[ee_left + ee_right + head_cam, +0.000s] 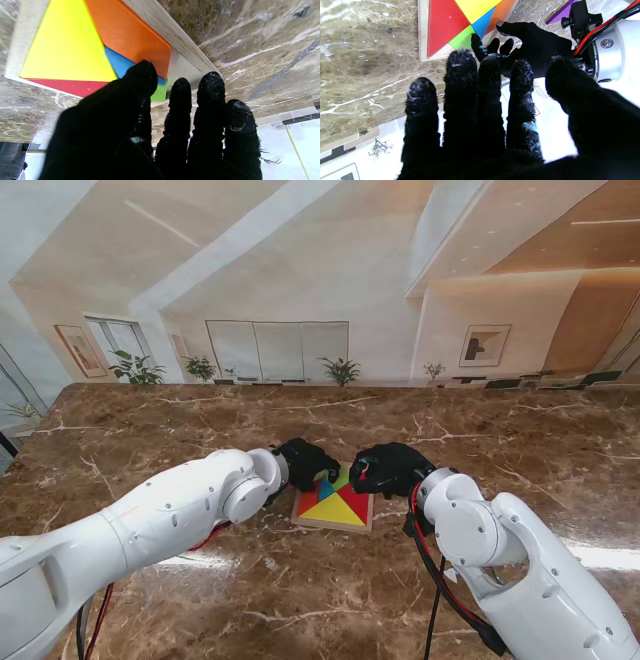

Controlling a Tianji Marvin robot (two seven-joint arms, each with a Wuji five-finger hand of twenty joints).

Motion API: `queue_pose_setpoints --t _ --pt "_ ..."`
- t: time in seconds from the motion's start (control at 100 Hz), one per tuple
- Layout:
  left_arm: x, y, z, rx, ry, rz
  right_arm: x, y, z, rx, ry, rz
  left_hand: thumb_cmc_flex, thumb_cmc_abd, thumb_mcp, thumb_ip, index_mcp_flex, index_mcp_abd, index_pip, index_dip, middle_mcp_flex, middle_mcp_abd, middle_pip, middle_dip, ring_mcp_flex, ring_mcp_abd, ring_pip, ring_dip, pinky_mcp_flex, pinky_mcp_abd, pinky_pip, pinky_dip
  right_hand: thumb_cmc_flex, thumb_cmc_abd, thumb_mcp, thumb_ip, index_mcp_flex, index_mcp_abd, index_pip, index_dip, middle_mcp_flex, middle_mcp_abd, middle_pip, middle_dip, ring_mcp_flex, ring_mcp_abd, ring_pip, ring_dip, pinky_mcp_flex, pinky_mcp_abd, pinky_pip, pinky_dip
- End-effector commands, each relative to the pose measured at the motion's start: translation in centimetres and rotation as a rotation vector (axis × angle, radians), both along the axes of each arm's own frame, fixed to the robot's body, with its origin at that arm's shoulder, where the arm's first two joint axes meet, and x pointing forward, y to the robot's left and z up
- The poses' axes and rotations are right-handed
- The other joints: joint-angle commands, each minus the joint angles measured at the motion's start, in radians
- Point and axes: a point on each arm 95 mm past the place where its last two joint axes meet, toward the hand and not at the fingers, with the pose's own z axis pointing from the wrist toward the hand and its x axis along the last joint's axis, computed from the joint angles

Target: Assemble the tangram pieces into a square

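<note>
Marble bench [150,430] carries a wooden tray [331,521] near centre, between the two hands. In the tray: yellow triangle [335,508] on the near side, red triangle [356,501] on the right, orange parallelogram [309,500] on the left, blue piece [326,488] and green piece [341,477] toward the far side. Pieces sit flush, but the left wrist view shows a bare patch of tray floor [181,68] at one corner, just beside orange and green. Purple piece [561,12] lies off the tray on the bench, seen only in the right wrist view, behind the left hand and partly hidden. Left hand [305,461] is at the tray's far-left corner, fingers [211,85] spread and slightly curled, holding nothing; thumb tip [142,71] sits over the blue/orange seam, contact cannot tell. Right hand [388,468] is at the tray's far-right corner, fingers [461,65] extended and apart, thumb [566,75] out to the side, nothing in it. In the right wrist view its fingertips hover past the tray edge, over the bench, not touching any piece. Both black gloves; the two hands are near each other but apart.
</note>
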Motion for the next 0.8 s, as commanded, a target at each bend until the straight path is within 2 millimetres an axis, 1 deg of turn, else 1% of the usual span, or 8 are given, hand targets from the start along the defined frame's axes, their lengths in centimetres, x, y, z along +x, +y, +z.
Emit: queue_pose_setpoints --t 0.0,0.3,0.48,0.5,0.62,0.67,0.7,0.79 --pt "0.2 0.0 0.2 0.006 -0.007 -0.007 -0.1 0.0 -0.6 -0.001 0.030 0.004 -0.014 0.008 0.013 0.003 -0.038 0.012 -0.006 -0.024 -0.020 -0.004 0.021 -0.006 -0.005 -0.006 0.013 -0.007 -0.009 -0.026 0.016 -0.002 -0.040 0.016 -0.001 -0.005 0.023 0.012 0.016 -0.008 0.027 0.004 0.006 -0.003 0.038 0.006 0.015 -0.008 0.005 0.008 0.042 -0.004" --pt "0.3 0.7 0.2 0.011 -0.006 0.006 -0.1 -0.1 -0.6 -0.001 0.033 0.004 -0.022 0.016 0.017 0.000 -0.039 0.020 -0.008 -0.021 -0.028 -0.003 0.032 -0.020 -0.007 -0.004 0.013 -0.008 -0.009 -0.027 0.017 -0.003 -0.040 0.016 -0.001 -0.005 0.023 0.012 0.016 -0.010 0.027 0.003 0.005 -0.002 0.038 0.006 0.014 -0.009 0.005 0.010 0.042 -0.005" --pt "0.4 1.5 1.0 -0.008 -0.025 0.024 -0.1 0.0 -0.7 -0.004 0.034 0.008 -0.054 0.041 0.012 -0.001 -0.034 0.020 -0.010 -0.020 -0.040 0.001 0.039 -0.031 -0.011 0.000 0.010 -0.009 -0.015 -0.024 0.017 -0.003 -0.042 0.018 -0.001 -0.003 0.021 0.011 0.015 -0.010 0.027 0.003 0.005 -0.002 0.038 0.006 0.014 -0.009 0.005 0.010 0.042 -0.005" --pt "0.4 1.6 1.1 -0.011 -0.027 0.026 -0.1 0.0 -0.7 -0.004 0.034 0.009 -0.073 0.043 0.023 0.000 -0.032 0.019 -0.011 -0.019 -0.049 0.001 0.059 -0.053 -0.012 0.000 0.010 -0.008 -0.015 -0.023 0.018 -0.002 -0.041 0.018 -0.001 -0.002 0.022 0.012 0.016 -0.009 0.027 0.003 0.005 -0.002 0.038 0.006 0.014 -0.009 0.005 0.010 0.042 -0.005" --pt "0.5 2.3 2.0 -0.040 -0.032 0.042 -0.1 0.0 -0.6 -0.005 0.031 0.013 -0.144 0.059 0.061 0.009 -0.026 0.018 -0.012 -0.017 -0.070 0.002 0.091 -0.109 -0.018 0.004 0.005 -0.009 -0.019 -0.018 0.015 -0.001 -0.041 0.018 0.000 0.000 0.020 0.011 0.015 -0.009 0.027 0.002 0.005 -0.002 0.038 0.006 0.014 -0.009 0.005 0.010 0.042 -0.005" --pt "0.4 2.7 2.4 -0.053 -0.025 0.056 0.0 0.0 -0.6 -0.004 0.028 0.013 -0.188 0.069 0.089 0.032 -0.015 0.021 -0.013 -0.017 -0.085 0.008 0.095 -0.177 -0.026 0.013 -0.006 -0.011 -0.031 -0.011 0.005 0.000 -0.042 0.017 0.000 0.001 0.019 0.011 0.015 -0.008 0.027 0.003 0.006 -0.002 0.038 0.006 0.014 -0.009 0.005 0.010 0.042 -0.005" --pt "0.4 3.1 2.6 -0.056 -0.018 0.063 0.0 0.0 -0.6 -0.004 0.026 0.012 -0.204 0.074 0.099 0.047 -0.010 0.022 -0.016 -0.018 -0.095 0.011 0.100 -0.248 -0.033 0.018 -0.016 -0.012 -0.041 -0.006 -0.001 0.002 -0.042 0.017 0.000 0.002 0.019 0.011 0.015 -0.007 0.026 0.003 0.005 -0.002 0.038 0.006 0.014 -0.009 0.005 0.010 0.042 -0.005" --pt "0.4 4.2 3.1 -0.059 -0.024 0.077 0.0 0.0 -0.6 -0.002 0.016 0.013 -0.232 0.079 0.092 0.047 -0.008 0.021 -0.019 -0.019 -0.102 0.012 0.099 -0.269 -0.039 0.021 -0.023 -0.014 -0.045 -0.004 -0.003 0.004 -0.041 0.015 0.000 0.002 0.019 0.010 0.015 -0.006 0.025 0.002 0.005 -0.002 0.038 0.006 0.014 -0.009 0.005 0.010 0.042 -0.005"
